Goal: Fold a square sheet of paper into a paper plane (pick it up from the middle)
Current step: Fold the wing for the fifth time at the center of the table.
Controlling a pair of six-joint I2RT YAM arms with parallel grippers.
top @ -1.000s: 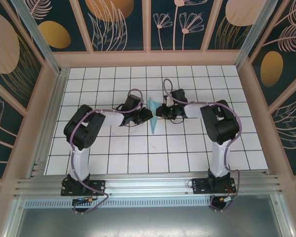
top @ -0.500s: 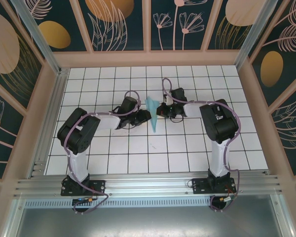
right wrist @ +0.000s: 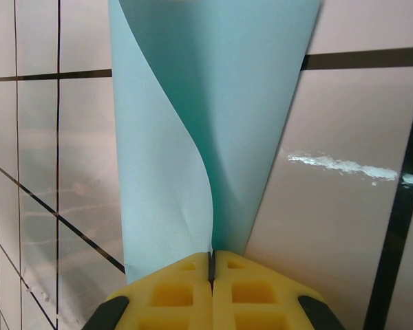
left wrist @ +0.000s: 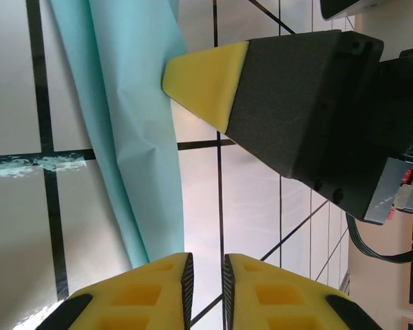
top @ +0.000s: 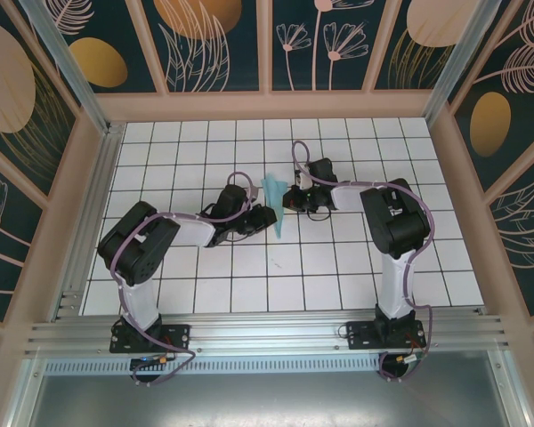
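Light: we see bright, even light.
Glare: white streaks on the glossy tiles point(right wrist: 344, 165).
Focus: our wrist views soften near the lens.

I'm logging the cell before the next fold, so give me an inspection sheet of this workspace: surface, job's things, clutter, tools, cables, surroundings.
Surface: glossy white grid-tiled table.
Job's things: light turquoise folded paper plane, narrow and pointed, mid-table between the two arms.
Clutter: nothing seen.
Tools: right tool shut on the plane; left tool slightly open beside its narrow end, nothing between its fingers.
Cables: purple cables looped along both arms, off the paper.
Surroundings: dark floral wall panels in pale frames; aluminium rail at the near edge.
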